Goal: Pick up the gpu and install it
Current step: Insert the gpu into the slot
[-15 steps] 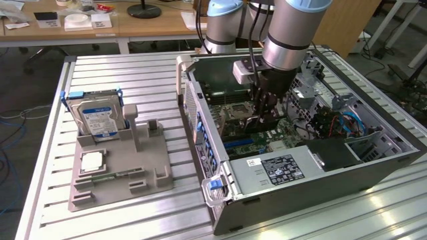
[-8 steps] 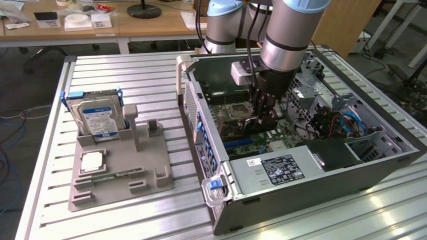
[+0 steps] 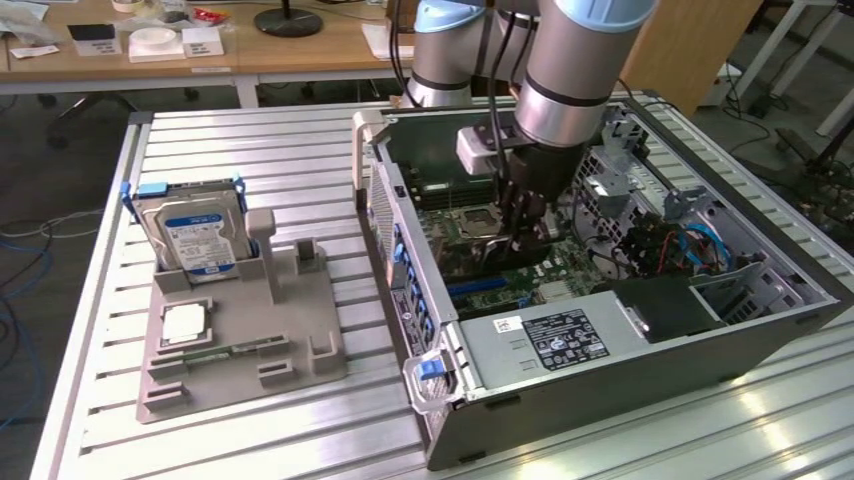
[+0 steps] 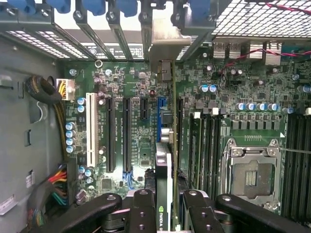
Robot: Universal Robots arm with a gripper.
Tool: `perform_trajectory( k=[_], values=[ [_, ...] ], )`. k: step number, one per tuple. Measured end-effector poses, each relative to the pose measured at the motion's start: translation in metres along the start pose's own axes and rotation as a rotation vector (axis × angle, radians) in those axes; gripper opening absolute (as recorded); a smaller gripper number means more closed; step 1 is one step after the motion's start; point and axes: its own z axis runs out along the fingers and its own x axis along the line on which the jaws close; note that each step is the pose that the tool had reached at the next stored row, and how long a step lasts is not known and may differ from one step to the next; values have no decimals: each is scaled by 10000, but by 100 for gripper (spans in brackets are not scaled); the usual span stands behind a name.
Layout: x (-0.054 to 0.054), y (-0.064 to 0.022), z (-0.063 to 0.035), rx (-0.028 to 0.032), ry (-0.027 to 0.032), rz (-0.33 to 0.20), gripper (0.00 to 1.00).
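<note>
**Pincer clamped on the gpu, inside the case over the slots**

The pincer (image 4: 168,216) stands at a narrow gap, its dark fingers (image 4: 143,211) pressed on either face of the gpu (image 4: 164,174). The card is seen edge-on from the wrist: black cooler on one side, thin green board on the other, and its silver bracket (image 4: 167,41) up against the row of rear openings of the case. It sits in line with the blue slot (image 4: 163,114) on the motherboard (image 4: 141,131); whether its lower edge is already in the slot cannot be told.

Room is tight. Black slots run parallel just beside the card on one side, and banks of memory sockets (image 4: 206,150) on the other, with the processor socket (image 4: 250,177) beyond them.

In the exterior view the pincer (image 3: 521,235) reaches down into the open computer case (image 3: 380,200) lying on the slotted bench (image 3: 240,150). The arm's body hides most of the card there. Well apart, toward the exterior view's left, a hard drive (image 3: 194,235) stands in a grey holder (image 3: 254,370).
</note>
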Motion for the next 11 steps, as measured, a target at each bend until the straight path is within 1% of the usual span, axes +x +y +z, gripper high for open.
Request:
perform_trajectory(
  k=[11],
  values=[
    [15,52,17,0,0,0,27]
  ],
)
